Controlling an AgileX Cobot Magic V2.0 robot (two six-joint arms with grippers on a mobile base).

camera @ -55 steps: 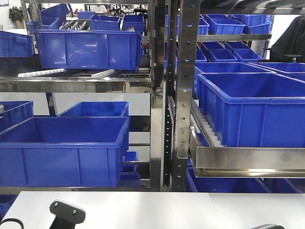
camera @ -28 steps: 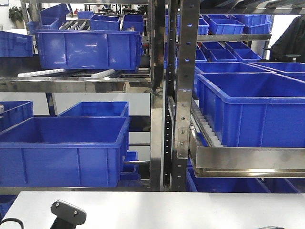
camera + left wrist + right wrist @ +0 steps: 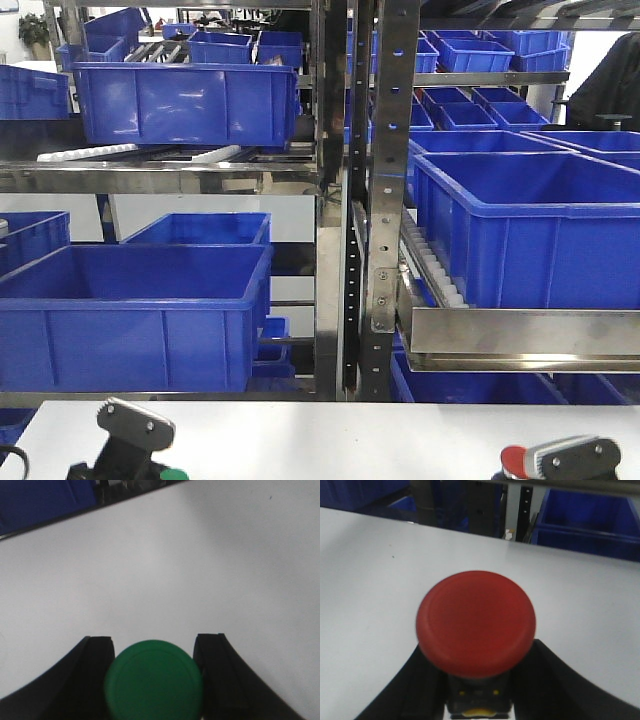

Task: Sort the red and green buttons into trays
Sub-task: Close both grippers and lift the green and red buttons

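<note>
Currently, in the exterior front-facing view, the left gripper [image 3: 135, 440] and the right gripper [image 3: 565, 460] show at the bottom edge, over the white table [image 3: 330, 435]. The green button [image 3: 172, 474] sits at the left gripper and the red button [image 3: 511, 462] at the right. Behind the table stands a steel rack [image 3: 380, 200] loaded with blue crates [image 3: 130, 310]. The trays do not appear.

In the left wrist view, the fingers [image 3: 92, 675] are narrowed onto the green button, one on each side. Its cap faces the camera, and the table lies beyond.

In the right wrist view, the fingers [image 3: 555, 690] clamp the red button's black body below the cap. The table extends ahead, with crates past its far edge.

Judgement: each arm carries its own button. The trays lie outside all views, so their bearing cannot be told.
</note>
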